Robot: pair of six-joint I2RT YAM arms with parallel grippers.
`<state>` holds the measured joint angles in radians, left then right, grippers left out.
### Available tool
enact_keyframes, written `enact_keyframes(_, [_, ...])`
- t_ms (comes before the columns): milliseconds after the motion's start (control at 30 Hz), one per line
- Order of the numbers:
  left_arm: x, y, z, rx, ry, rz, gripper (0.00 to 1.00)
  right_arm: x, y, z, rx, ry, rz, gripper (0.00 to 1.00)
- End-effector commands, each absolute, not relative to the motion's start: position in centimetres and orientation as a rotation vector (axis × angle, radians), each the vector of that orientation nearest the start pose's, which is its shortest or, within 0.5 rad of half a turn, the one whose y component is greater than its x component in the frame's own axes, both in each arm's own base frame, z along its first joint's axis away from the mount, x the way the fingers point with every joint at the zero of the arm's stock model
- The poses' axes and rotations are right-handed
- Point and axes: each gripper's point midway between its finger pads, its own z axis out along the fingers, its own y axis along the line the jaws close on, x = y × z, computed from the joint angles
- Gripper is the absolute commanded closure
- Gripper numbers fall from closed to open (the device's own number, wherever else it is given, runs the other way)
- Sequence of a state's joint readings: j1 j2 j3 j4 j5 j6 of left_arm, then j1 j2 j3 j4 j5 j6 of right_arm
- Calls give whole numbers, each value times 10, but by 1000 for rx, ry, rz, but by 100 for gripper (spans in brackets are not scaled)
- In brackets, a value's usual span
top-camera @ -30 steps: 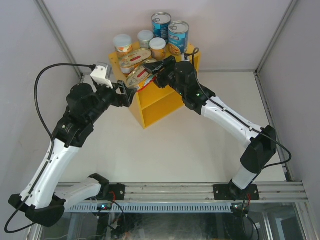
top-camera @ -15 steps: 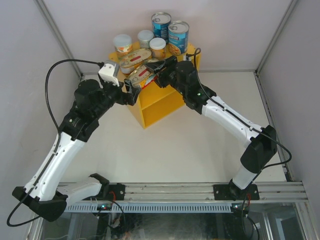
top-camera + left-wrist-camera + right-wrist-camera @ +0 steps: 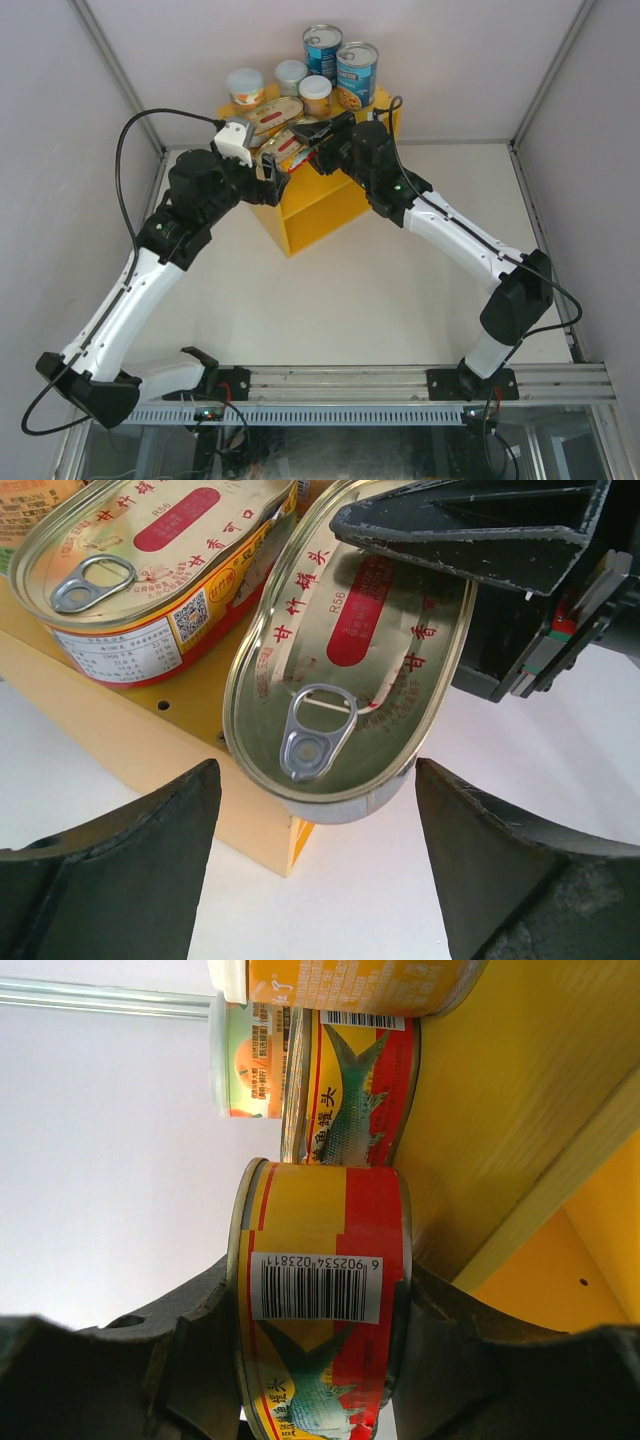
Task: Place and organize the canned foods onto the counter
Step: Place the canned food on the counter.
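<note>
Right claw (image 3: 320, 1330) clamps oval tin (image 3: 350, 670) lid-to-base, tilted, overhanging bench (image 3: 130, 750) edge beside second tin (image 3: 140, 560). Left claw (image 3: 318, 780) open, straddling its near end; long axis points away.

Speaker one: Where is there room to pass?
Speaker two: Over the white table (image 3: 330, 300) before the yellow counter (image 3: 290, 235).
Speaker one: What blocks the way?
Speaker two: Its top is crowded with cans (image 3: 356, 70); the right gripper (image 3: 312, 138) clamps the front oval tin (image 3: 350, 650).
</note>
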<state>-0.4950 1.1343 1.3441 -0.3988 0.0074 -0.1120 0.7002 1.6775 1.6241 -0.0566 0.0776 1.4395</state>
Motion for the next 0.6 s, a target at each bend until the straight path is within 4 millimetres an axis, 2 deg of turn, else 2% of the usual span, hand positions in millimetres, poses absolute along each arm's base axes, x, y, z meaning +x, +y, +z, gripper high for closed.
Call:
enact_keyframes(0, [332,-184,419,321,1625,-461,18,394,373,443,712,1645,1600,100])
enact_keyframes(200, [341,-186,421,280,1621,-467,19,391,375,436,696,1680,1580,96])
enact_keyframes(567, [350,-183,422,208,1618,-466,23,384,378,424,658,1754,1546,78])
